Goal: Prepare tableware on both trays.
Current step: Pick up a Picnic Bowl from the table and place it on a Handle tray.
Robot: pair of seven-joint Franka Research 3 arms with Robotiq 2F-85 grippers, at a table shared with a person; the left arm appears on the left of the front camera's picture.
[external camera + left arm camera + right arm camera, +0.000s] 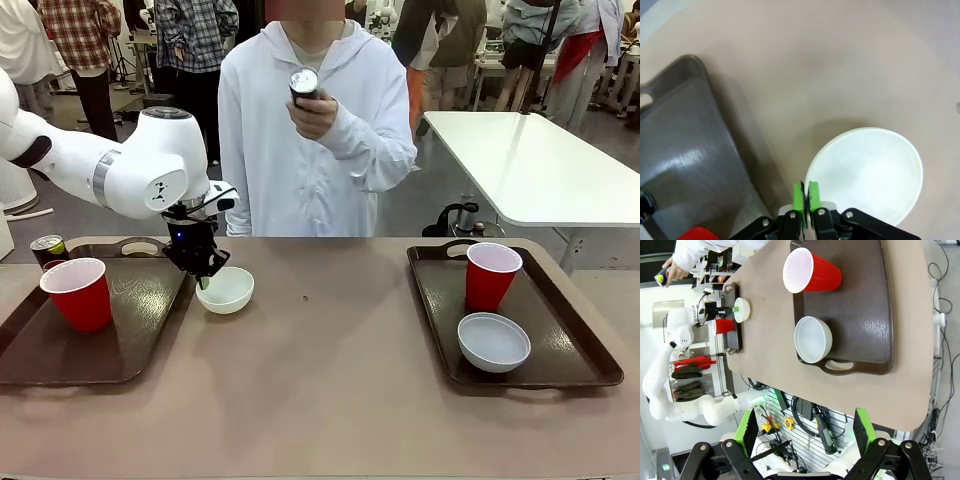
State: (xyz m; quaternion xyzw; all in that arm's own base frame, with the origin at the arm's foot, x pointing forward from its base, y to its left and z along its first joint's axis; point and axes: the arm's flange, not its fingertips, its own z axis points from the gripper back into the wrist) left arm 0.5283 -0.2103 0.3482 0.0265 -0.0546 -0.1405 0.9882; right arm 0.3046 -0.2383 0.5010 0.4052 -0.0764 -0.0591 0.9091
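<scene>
Left gripper (203, 276) is clamped on near rim of white bowl (226, 289), kept on table beside left tray (30, 355), presumably for transfer | right gripper (805, 430) is spread, idle | can (303, 84) is held by person.

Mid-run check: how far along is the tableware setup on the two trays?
Right tray has a cup and bowl, but no can. Left tray holds a cup and a can. In hand: left gripper is shut on the second bowl's rim, on the table beside that tray. The person holds the other can. Right gripper is open above the table edge.
</scene>
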